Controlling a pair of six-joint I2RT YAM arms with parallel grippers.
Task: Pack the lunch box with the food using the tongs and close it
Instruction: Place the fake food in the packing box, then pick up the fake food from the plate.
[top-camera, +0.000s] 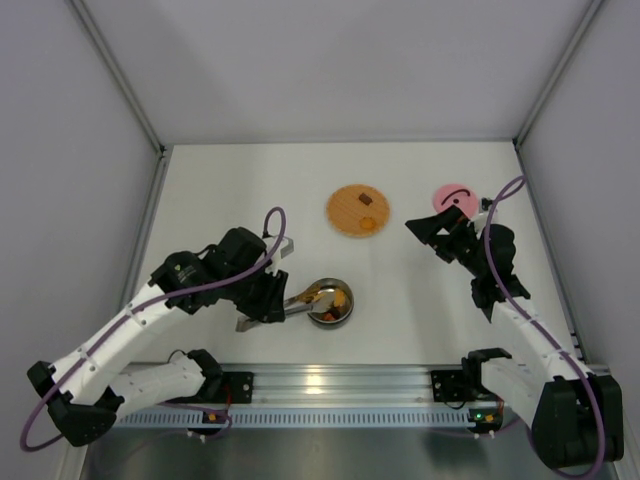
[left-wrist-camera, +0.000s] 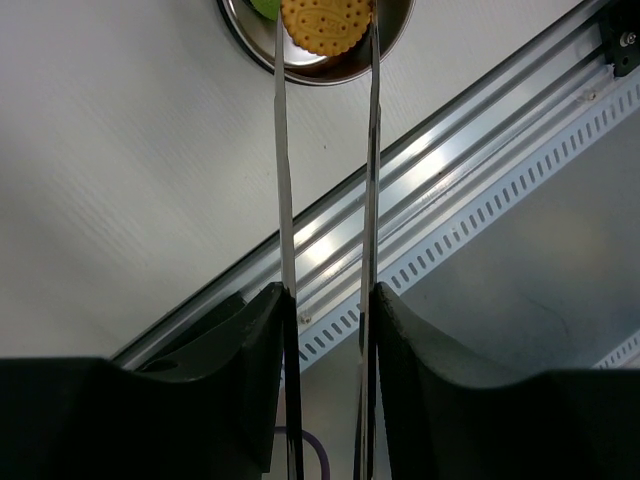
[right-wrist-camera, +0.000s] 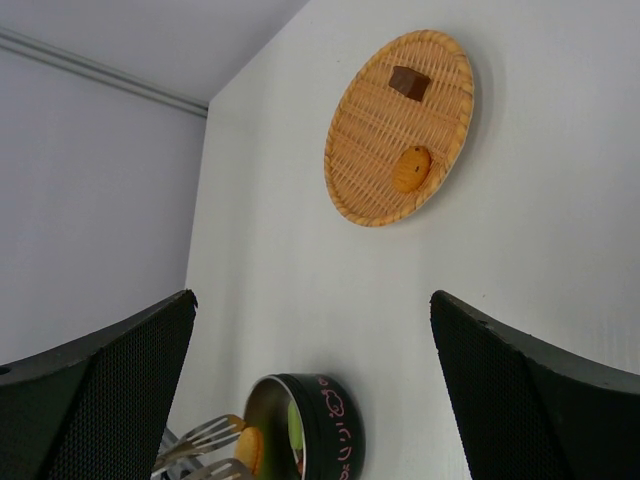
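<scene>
Over the lunch box, I have the left gripper easing its grip on the tongs, which point straight at it. Their tips pinch a biscuit, probably just above it. The right gripper gapes wide.

Your left arm and right arm wear white shells with black joints, a purple cable looping along each. At either end of the silver rail sit black bases (tiny coloured lights glow there). Your right jaws are black, mesh-textured.
</scene>
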